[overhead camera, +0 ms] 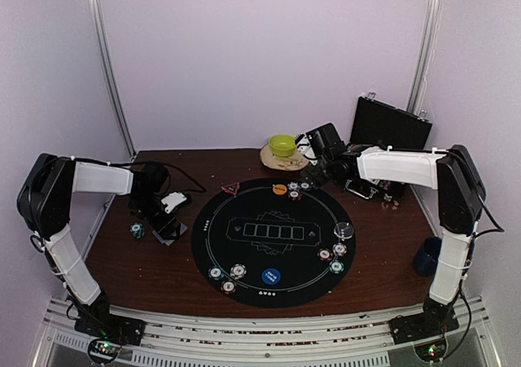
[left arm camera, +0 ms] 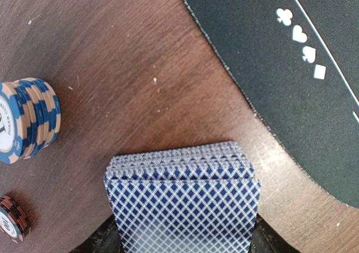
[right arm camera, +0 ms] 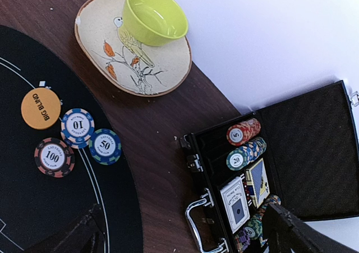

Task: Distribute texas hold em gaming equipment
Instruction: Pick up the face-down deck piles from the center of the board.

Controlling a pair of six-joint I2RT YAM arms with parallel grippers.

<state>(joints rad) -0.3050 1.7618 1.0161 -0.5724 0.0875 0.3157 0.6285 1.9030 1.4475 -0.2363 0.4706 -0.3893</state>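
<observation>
Beside the card deck [left arm camera: 182,208] stands a blue-striped chip stack [left arm camera: 28,121].

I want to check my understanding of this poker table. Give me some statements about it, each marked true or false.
1. The green bowl stands on the plate. True.
2. The orange disc reads SMALL BLIND. False: it reads BIG BLIND.
3. The black case is closed. False: it stands open.
4. The deck of cards sits between the fingers of the left gripper. True.
5. The right gripper holds a chip. False: it is open and empty.
</observation>
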